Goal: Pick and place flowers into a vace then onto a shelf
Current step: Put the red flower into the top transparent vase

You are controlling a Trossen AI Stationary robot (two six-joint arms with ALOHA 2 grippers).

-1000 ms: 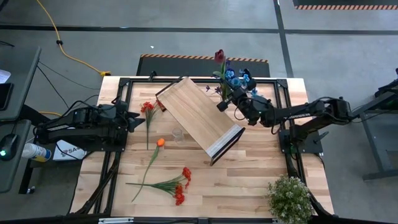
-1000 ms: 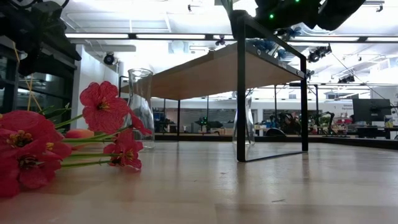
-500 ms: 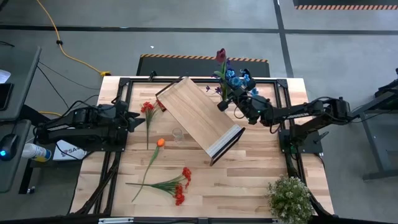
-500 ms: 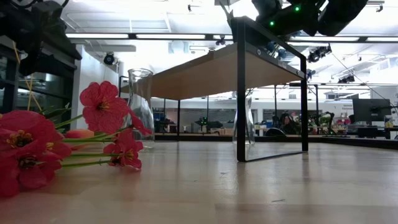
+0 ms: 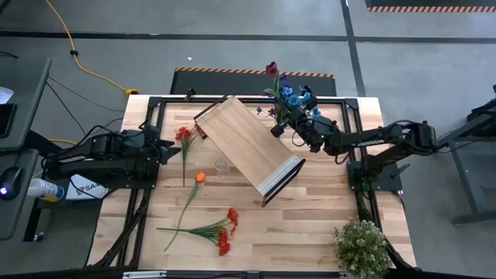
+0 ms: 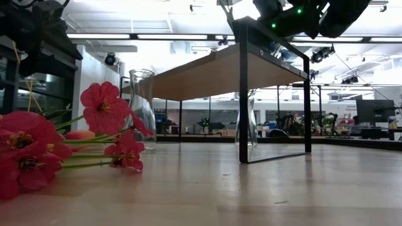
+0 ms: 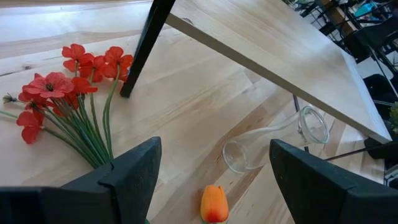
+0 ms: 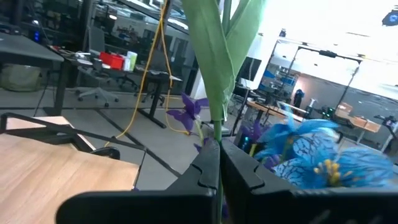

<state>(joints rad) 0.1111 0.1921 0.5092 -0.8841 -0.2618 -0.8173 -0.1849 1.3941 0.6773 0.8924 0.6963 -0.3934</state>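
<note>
The light-wood shelf [image 5: 246,143] stands on its dark legs, askew at the table's middle. Above its far right corner my right gripper [image 5: 283,125] is shut on a green-stemmed flower with a dark maroon bloom [image 5: 272,69]; blue blooms [image 8: 311,152] and purple blooms [image 8: 189,112] crowd beside the fingers. A clear vase [image 5: 222,167] stands upright next to the shelf's left side. Red flowers [image 5: 184,133], an orange flower [image 5: 200,177] and a red bunch [image 5: 225,232] lie on the table. My left gripper [image 5: 169,149] waits open at the table's left. My right gripper pinches the maroon flower's green stem [image 8: 216,134] between its two shut fingers. The fingers reach in about level from the table's right and lie across the stem. The flower stands upright above the fingers, lifted clear of the table, its leaves [image 8: 217,50] rising past them.
A second clear vase [image 6: 247,122] stands behind the shelf's leg in the low view. A bushy pale-green potted plant [image 5: 360,246] sits at the near right corner. Bare tabletop [image 5: 310,217] lies between the shelf and the near edge.
</note>
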